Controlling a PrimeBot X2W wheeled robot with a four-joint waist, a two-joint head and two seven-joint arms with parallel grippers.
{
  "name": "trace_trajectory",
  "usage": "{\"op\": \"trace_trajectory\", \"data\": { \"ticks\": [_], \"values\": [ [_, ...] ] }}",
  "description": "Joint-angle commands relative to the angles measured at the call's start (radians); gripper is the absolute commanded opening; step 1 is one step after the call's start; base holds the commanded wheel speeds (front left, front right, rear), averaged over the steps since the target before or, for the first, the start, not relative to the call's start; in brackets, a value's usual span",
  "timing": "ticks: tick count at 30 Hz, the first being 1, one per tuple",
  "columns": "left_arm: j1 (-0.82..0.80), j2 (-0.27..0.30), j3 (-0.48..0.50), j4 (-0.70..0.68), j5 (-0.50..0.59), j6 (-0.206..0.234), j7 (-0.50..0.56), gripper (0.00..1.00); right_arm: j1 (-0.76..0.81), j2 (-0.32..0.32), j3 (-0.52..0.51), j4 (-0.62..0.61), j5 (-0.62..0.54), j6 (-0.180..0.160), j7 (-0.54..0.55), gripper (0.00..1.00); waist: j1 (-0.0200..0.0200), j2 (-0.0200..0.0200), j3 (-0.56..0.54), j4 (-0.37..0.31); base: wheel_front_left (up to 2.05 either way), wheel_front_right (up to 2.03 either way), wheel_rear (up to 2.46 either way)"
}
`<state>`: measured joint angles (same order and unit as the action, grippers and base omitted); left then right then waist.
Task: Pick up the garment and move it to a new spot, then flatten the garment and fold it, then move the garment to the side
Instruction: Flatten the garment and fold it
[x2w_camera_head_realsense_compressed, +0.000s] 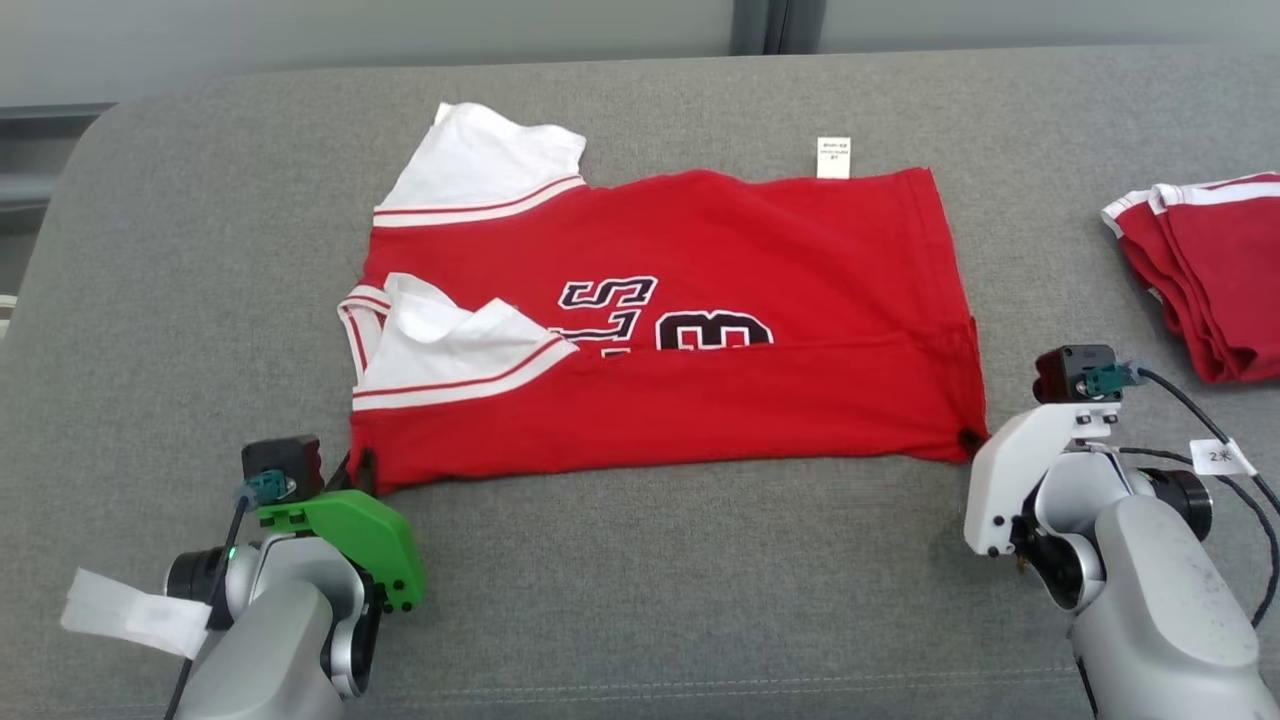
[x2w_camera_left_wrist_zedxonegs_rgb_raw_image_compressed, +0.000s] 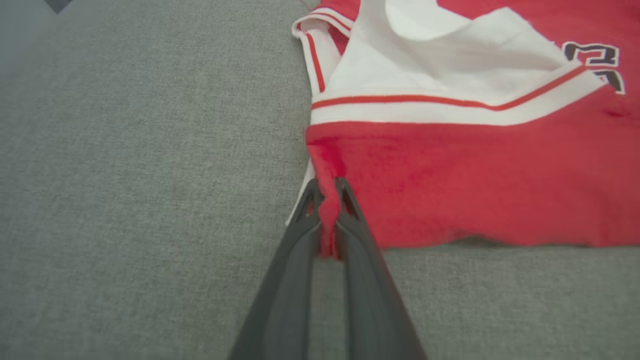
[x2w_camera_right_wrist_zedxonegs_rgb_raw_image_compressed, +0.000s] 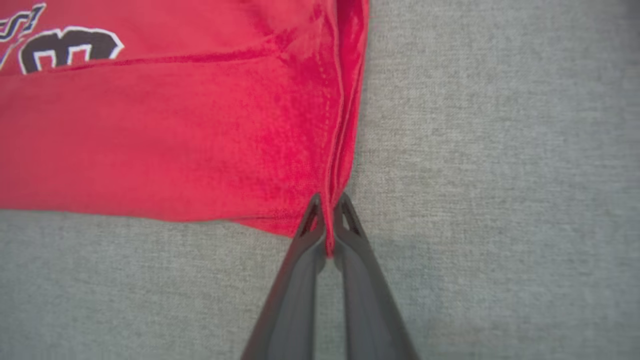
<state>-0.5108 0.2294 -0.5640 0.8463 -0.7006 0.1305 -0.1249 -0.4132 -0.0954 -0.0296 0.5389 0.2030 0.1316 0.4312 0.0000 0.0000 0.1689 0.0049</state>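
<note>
Currently, the garment (x2w_camera_head_realsense_compressed: 700, 300) lies spread across the middle of the grey upholstered surface (x2w_camera_head_realsense_compressed: 650, 560), with its neck end toward the robot's left and its hem toward the right. It is a red jersey with two white sleeves, each edged in white trim carrying a thin red stripe. One sleeve (x2w_camera_head_realsense_compressed: 480, 160) lies at the far left corner, and the other sleeve (x2w_camera_head_realsense_compressed: 450, 340) lies crumpled on the body. The near portion is folded over, so that its edge covers the lower part of the black, white-outlined lettering (x2w_camera_head_realsense_compressed: 665, 320). A small white label (x2w_camera_head_realsense_compressed: 833, 157) projects past the far edge. The left pincer (x2w_camera_left_wrist_zedxonegs_rgb_raw_image_compressed: 327, 192) is clamped narrowly on the near left corner, with red cloth bunched between its fingers. The right pincer (x2w_camera_right_wrist_zedxonegs_rgb_raw_image_compressed: 327, 205) is likewise clamped on the near right corner at the hem seam. A second folded red garment (x2w_camera_head_realsense_compressed: 1210, 270) lies well apart at the right.
</note>
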Motion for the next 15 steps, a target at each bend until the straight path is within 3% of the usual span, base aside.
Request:
{"op": "trace_trajectory", "data": {
  "ticks": [1,10,15],
  "values": [
    [0.022,0.002,-0.003,-0.006,-0.006,-0.004,-0.009,0.0,0.03,-0.018,-0.01,-0.019,0.011,-0.002,0.009,0.0,0.0,0.0,-0.023,0.0,0.0,0.0,0.0],
    [0.129,0.015,-0.021,-0.068,-0.014,0.01,-0.006,0.0,0.162,-0.047,-0.069,-0.158,0.008,-0.002,0.077,0.0,0.0,0.0,-0.073,-0.002,0.0,0.0,0.0],
    [0.203,0.035,-0.032,-0.139,-0.016,0.032,0.008,0.0,0.242,-0.028,-0.109,-0.234,0.013,-0.002,0.126,0.0,0.0,0.0,-0.092,0.011,0.0,0.0,0.0]
  ]
}}
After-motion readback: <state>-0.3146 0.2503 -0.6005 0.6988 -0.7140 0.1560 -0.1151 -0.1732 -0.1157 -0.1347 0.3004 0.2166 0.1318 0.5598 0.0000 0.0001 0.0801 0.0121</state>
